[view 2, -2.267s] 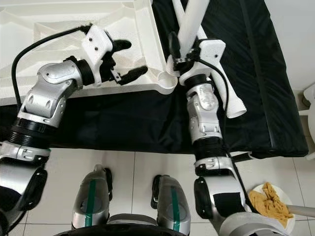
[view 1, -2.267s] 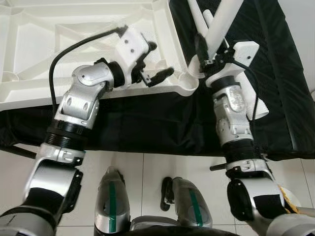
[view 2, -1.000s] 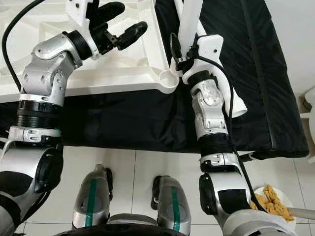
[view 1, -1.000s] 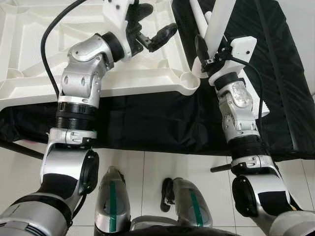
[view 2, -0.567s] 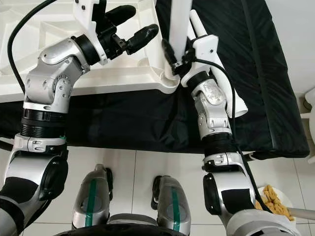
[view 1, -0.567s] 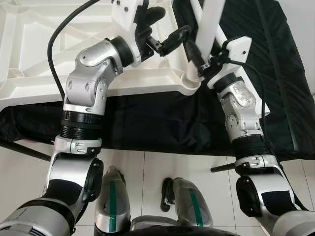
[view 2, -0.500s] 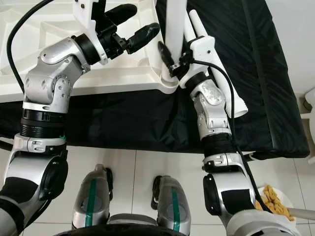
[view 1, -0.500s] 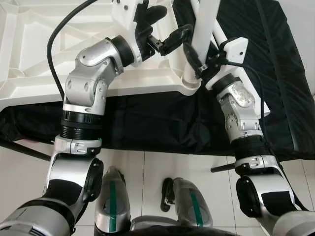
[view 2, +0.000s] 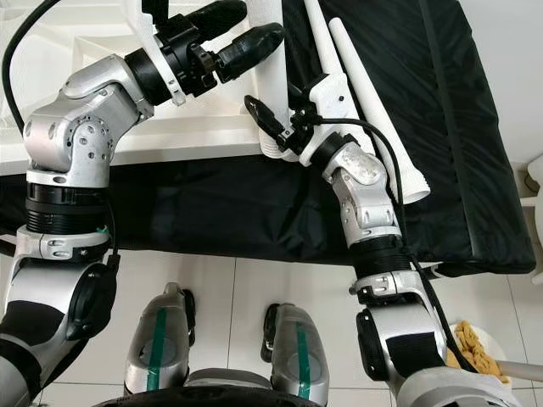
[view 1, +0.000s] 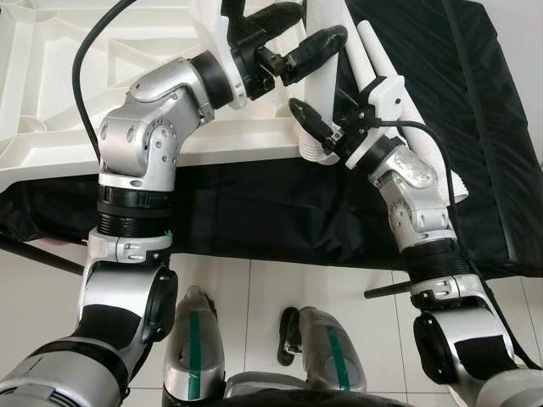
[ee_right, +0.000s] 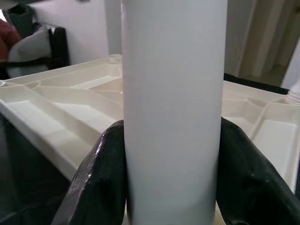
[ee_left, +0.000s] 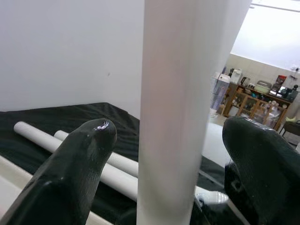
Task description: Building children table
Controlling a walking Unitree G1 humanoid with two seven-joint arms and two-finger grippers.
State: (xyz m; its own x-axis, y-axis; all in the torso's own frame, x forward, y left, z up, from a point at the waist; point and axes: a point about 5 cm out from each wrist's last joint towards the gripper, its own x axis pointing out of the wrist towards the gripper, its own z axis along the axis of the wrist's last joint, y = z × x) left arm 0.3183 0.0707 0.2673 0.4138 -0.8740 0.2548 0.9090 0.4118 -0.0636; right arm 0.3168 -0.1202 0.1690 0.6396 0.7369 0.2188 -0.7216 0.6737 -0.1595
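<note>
The white plastic tabletop [view 1: 51, 93] lies upside down on a black cloth-covered bed [view 2: 441, 127], ribs facing up. At its near corner stands a white cylindrical plastic leg [ee_right: 171, 108], upright, pinched low by the right gripper [ee_right: 171, 178]. Higher up, the left gripper [ee_left: 173, 154] has its fingers [ee_left: 77, 164] spread either side of that leg. Two spare white tube legs [view 2: 373, 102] lie beside on the cloth.

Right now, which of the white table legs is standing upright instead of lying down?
The table leg clamped in the right tool, at the tabletop's corner; the two others lie on the black cloth.
</note>
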